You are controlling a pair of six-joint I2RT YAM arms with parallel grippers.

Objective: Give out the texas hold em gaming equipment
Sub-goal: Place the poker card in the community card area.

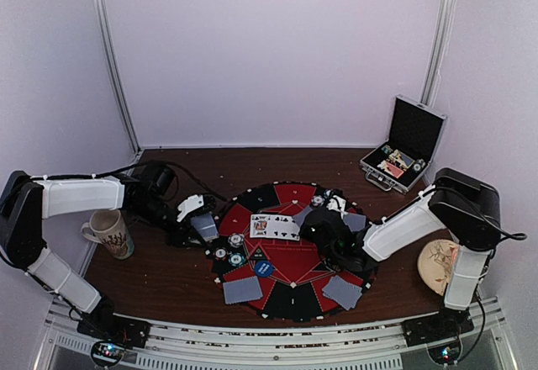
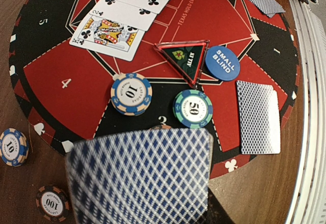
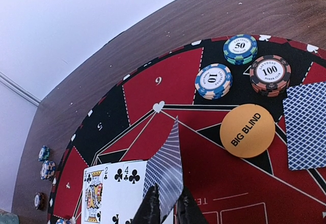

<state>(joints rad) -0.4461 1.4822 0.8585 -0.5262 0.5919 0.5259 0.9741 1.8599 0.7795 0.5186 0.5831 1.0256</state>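
Observation:
A round red-and-black poker mat [image 1: 290,290] lies mid-table. My left gripper [image 1: 195,216] hovers over the mat's left edge, shut on blue-backed playing cards [image 2: 140,178] that hide its fingers in the left wrist view. Beyond them lie a 10 chip [image 2: 131,93], a 50 chip [image 2: 193,108], the blue small-blind disc [image 2: 222,62] and a face-down card [image 2: 258,116]. My right gripper [image 3: 169,188] is shut on one card [image 3: 165,168] held on edge beside the face-up king, two and four of clubs [image 3: 109,193]. The orange big-blind disc [image 3: 247,130] and three chip stacks [image 3: 240,48] lie further off.
A patterned mug [image 1: 109,233] stands at the left, near my left arm. An open silver-edged case [image 1: 405,145] sits at the back right, and a plate [image 1: 437,265] at the right. Loose chips [image 2: 12,146] lie on the wood off the mat. A triangular all-in marker [image 2: 183,57] is by the small blind.

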